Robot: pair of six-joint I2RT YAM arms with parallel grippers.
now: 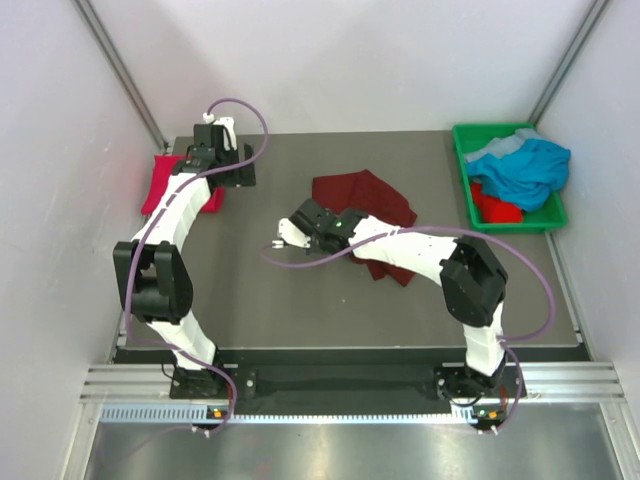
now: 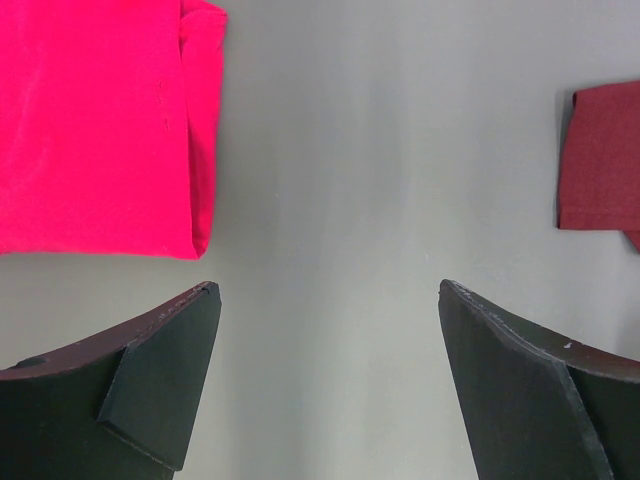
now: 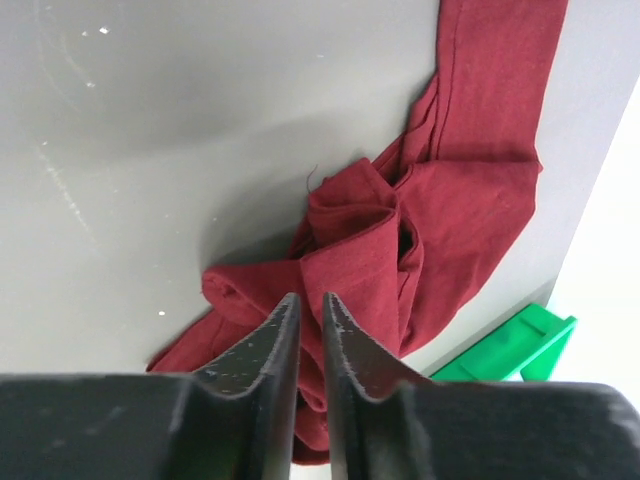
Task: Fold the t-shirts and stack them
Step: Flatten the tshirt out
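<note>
Grey table (image 1: 300,300), white walls, and the right arm is the one over the maroon shirt.
Right gripper (image 3: 307,300) is pinched nearly together above a bunched-up fold of the maroon t-shirt (image 3: 450,200), mid-table. The rest of the shirt trails right and nearer on a diagonal under that forearm, so I'd guess any spreading pull goes leftward. Left gripper (image 2: 325,290) hangs wide apart with nothing in it, far left beside the neat crimson t-shirt (image 2: 90,120), well apart from the maroon one.
</note>
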